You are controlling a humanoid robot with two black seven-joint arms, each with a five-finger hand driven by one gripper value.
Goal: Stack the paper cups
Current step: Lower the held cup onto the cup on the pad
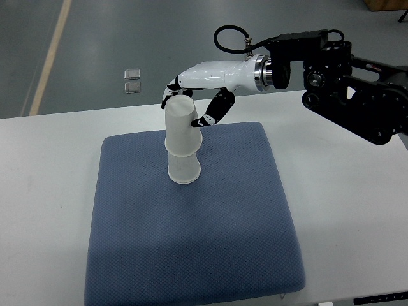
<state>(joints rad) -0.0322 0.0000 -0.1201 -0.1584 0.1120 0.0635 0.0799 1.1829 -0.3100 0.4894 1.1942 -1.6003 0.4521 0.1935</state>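
your right arm (347, 83) comes in from the right edge, its black links angled above the white table (344, 204), and its forearm runs nearly level toward the left, ending in the right hand (201, 89). the hand's white palm shell faces down and slopes slightly toward the cups. its fingers (172, 86) curl over the top rim of the upper paper cup (180, 127), while the dark thumb (217, 108) reaches down against the cup's right side, so the hand is pinching the upper cup between fingers and thumb, only partly open around it.

the upper cup is upside down, tilted a little, and sits over the lower paper cup (183, 171), which is also upside down with its wide rim resting on the blue cushion (191, 242). the two cups overlap near the middle of the stack. the stack stands toward the far centre of the cushion, and the cushion lies on the table.
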